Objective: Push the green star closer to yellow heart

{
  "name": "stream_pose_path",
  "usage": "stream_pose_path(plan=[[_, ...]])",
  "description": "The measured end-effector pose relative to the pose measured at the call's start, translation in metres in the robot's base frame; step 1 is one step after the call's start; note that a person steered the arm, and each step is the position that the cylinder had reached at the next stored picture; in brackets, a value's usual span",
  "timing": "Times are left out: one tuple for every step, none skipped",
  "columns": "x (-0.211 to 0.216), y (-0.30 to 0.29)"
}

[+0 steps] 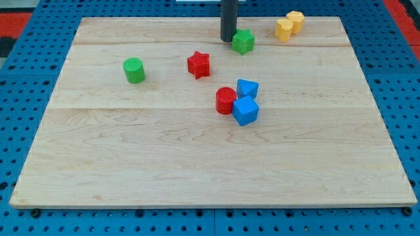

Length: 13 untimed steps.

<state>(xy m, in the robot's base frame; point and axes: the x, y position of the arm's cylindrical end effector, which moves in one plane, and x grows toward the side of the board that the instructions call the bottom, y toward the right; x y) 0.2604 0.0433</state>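
Observation:
The green star [243, 41] lies near the view's top, just right of centre. My tip [228, 40] stands right beside the star's left side, touching or nearly touching it. The yellow heart [283, 29] lies to the star's right and a little higher, about a block's width of bare wood between them. A second yellow block [296, 21] sits against the heart's upper right.
A red star [199, 64] lies below and left of my tip. A green cylinder [134, 70] sits at the left. A red cylinder [225, 100], a blue block [247, 88] and a blue cube [245, 111] cluster in the middle. The wooden board [197, 164] ends just above the yellow blocks.

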Motion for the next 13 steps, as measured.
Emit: stream_pose_path(plan=[[0.010, 0.032], [0.025, 0.047], [0.038, 0.050], [0.044, 0.074], [0.063, 0.084], [0.082, 0.095], [0.083, 0.107], [0.083, 0.107], [0.071, 0.111], [0.066, 0.113], [0.068, 0.097], [0.062, 0.085], [0.056, 0.098]])
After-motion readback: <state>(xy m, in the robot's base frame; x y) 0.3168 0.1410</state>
